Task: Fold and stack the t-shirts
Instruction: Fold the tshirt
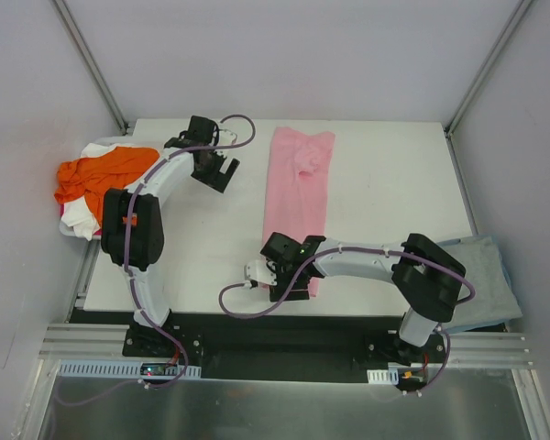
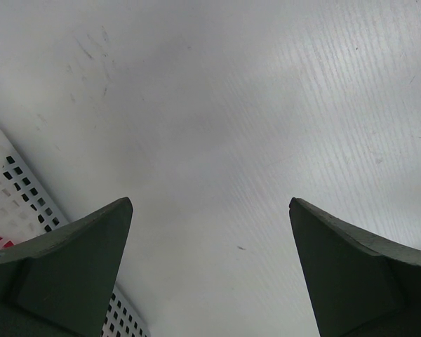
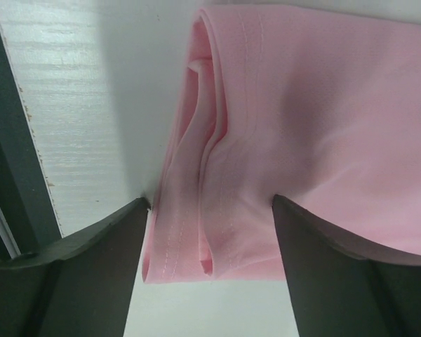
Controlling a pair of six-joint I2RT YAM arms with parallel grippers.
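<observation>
Surface: a white table inside a grey-walled enclosure.
Far left: a white basket at the table's edge, heaped with the orange t-shirt over the white t-shirt; probably waiting to be folded.
Left gripper: jaws spread wide above bare table beside the basket, holding nothing.
Centre: the pink t-shirt lies as a long narrow strip, likely ready for a crosswise fold.
Right gripper: jaws apart, straddling the strip's near hem, placed to pinch it, not yet clamped.
Far right: the grey-blue t-shirt lies flat, overhanging the table edge.
Count: at least five t-shirts, counting a red one in the basket; one basket; two grippers.
</observation>
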